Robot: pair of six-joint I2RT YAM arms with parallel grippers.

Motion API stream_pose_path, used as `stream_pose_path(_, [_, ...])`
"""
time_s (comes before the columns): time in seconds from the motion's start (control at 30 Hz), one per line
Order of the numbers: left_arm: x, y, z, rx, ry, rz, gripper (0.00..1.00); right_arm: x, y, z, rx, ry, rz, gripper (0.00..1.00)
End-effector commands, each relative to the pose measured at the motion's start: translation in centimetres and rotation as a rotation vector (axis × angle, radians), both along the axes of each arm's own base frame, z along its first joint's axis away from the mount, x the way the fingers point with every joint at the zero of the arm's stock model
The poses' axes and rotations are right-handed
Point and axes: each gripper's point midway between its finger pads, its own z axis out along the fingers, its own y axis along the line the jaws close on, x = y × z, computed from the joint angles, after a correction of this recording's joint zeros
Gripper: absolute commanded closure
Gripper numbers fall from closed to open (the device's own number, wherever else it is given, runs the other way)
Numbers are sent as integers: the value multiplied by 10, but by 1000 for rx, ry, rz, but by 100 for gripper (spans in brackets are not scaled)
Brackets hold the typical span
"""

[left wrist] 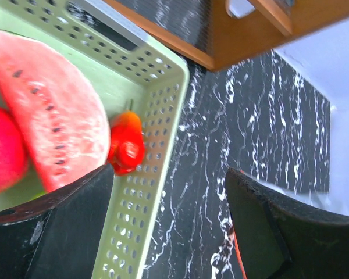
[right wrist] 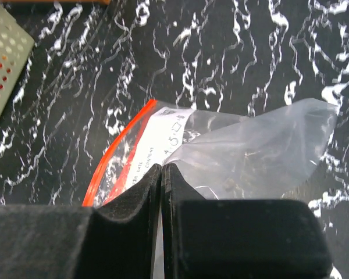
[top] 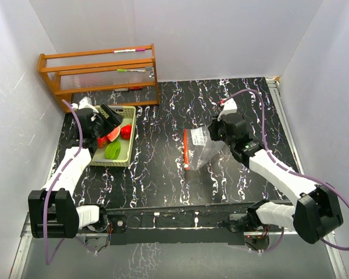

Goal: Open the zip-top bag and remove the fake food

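The zip-top bag is held up over mid-table, its red zip strip toward the left. No food shows inside it. My right gripper is shut on the bag's plastic; the right wrist view shows the jaws pinched on it beside the white label. The fake food lies in the pale green basket: a watermelon slice, red round fruit, a small red piece and a green piece. My left gripper hovers open and empty over the basket's right rim.
A wooden rack stands at the back left, just behind the basket, and its edge also shows in the left wrist view. White walls close in the table on three sides. A basket corner shows in the right wrist view.
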Motion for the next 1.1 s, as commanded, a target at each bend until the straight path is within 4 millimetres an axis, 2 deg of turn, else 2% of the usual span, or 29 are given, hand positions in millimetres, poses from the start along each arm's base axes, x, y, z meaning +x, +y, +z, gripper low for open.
stream_pose_path(0.0, [-3, -45, 21, 35, -53, -132, 24, 40, 9, 68, 50, -174, 2, 92])
stream_pose_path(0.1, [-6, -66, 16, 41, -54, -188, 24, 61, 6, 87, 62, -208, -1, 92])
stream_pose_path(0.17, [-7, -78, 10, 20, -52, -224, 24, 76, -1, 90, 76, -210, -8, 92])
stream_pose_path(0.27, [-7, -88, 1, 19, -33, -249, 24, 95, -15, 80, 104, -181, -39, 92])
stream_pose_path(0.4, [-6, -96, -10, 37, 3, -270, 23, 103, -31, 52, 129, -114, -81, 90])
stream_pose_path(0.47, [-5, -99, -18, 38, 26, -277, 23, 101, -35, 38, 131, -83, -94, 76])
stream_pose_path(0.53, [-6, -102, -26, 29, 46, -287, 23, 96, -36, 30, 128, -71, -93, 51])
stream_pose_path(0.6, [-5, -109, -27, 5, 30, -309, 23, 91, -37, 26, 135, -68, -94, 36])
stream_pose_path(0.7, [-3, -115, -23, -35, 0, -318, 23, 82, -38, 20, 144, -59, -94, 32])
stream_pose_path(0.73, [-2, -116, -31, -38, 23, -319, 23, 78, -38, 18, 147, -55, -91, 32])
stream_pose_path(0.83, [-1, -119, -34, -33, 30, -325, 23, 68, -39, 10, 158, -43, -96, 31])
stream_pose_path(1.07, [5, -136, -19, -21, -3, -361, 23, 40, -55, -13, 178, 0, -180, 31])
